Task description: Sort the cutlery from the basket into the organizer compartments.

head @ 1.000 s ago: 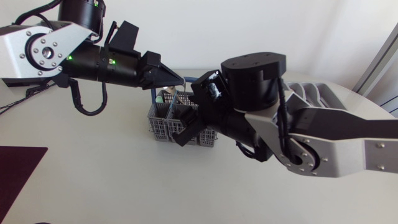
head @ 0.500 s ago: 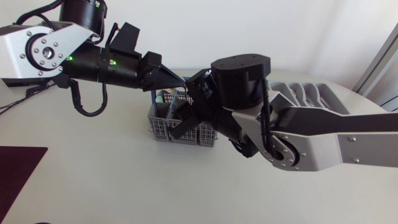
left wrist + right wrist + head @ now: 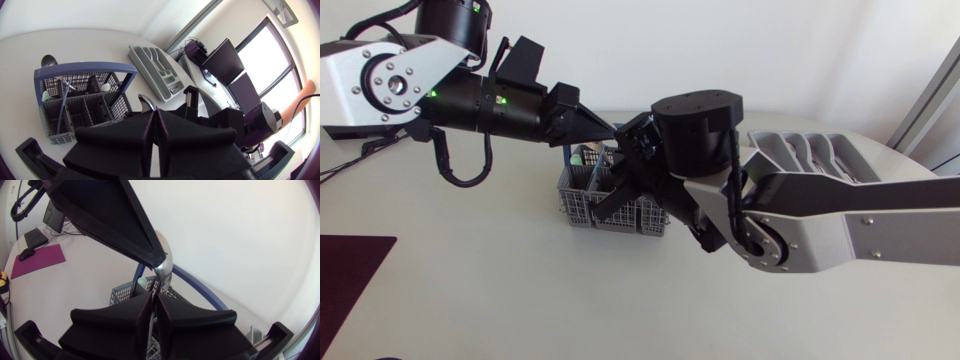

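Note:
The grey wire basket (image 3: 582, 206) with a blue handle (image 3: 195, 282) stands mid-table and holds several pieces of cutlery (image 3: 62, 102). My right gripper (image 3: 607, 198) reaches over it from the right. In the right wrist view this gripper (image 3: 154, 298) is shut on the handle of a silver spoon (image 3: 164, 261), bowl end up. My left gripper (image 3: 610, 128) hovers shut over the basket's handle, its tip (image 3: 156, 262) right beside the spoon's bowl (image 3: 147, 102); its fingertips hold the spoon there. The grey organizer (image 3: 820, 150) lies at the far right with cutlery in its compartments (image 3: 159, 62).
A dark purple mat (image 3: 350, 280) lies at the table's front left corner. My right arm's thick links (image 3: 790, 220) stretch across the table between basket and organizer.
My right gripper has shut on the spoon, and the right arm has slid a little further left over the basket. The left arm has stayed still.

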{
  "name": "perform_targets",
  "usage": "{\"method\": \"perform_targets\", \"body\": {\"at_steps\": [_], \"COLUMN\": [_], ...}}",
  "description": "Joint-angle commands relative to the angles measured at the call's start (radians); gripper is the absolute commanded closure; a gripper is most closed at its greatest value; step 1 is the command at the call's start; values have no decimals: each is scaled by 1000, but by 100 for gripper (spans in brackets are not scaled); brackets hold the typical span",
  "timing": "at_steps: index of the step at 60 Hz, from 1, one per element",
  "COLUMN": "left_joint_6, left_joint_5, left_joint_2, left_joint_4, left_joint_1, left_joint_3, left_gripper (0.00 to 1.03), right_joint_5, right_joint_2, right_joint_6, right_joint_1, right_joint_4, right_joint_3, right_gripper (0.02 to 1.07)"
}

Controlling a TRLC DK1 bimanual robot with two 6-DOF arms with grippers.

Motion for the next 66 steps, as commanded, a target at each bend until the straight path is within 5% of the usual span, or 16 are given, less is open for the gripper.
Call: {"method": "perform_targets", "body": {"at_steps": [1,12,28,51,66], "left_joint_6": [-30,-33,-19,16,46], "left_joint_5": [8,8,-8,-123,-169], "left_joint_2": [6,-1,-12,-60,-58], "left_joint_4": [1,1,1,21,15], "left_joint_1": [-6,-6,6,61,115], "left_joint_3": [31,33,39,74,110], "left_gripper": [100,99,54,18,15], "right_joint_5": [-2,-3,-19,-186,-364], "right_joint_2": [23,17,-27,-172,-299], "right_joint_6": [-13,-15,-21,-43,-86], "right_joint_1": [11,14,25,-31,-198], "right_joint_4": [-6,-21,-64,-249,-437], "right_joint_3": [22,17,-3,-73,-109], "right_gripper": [101,101,101,101,101]}}
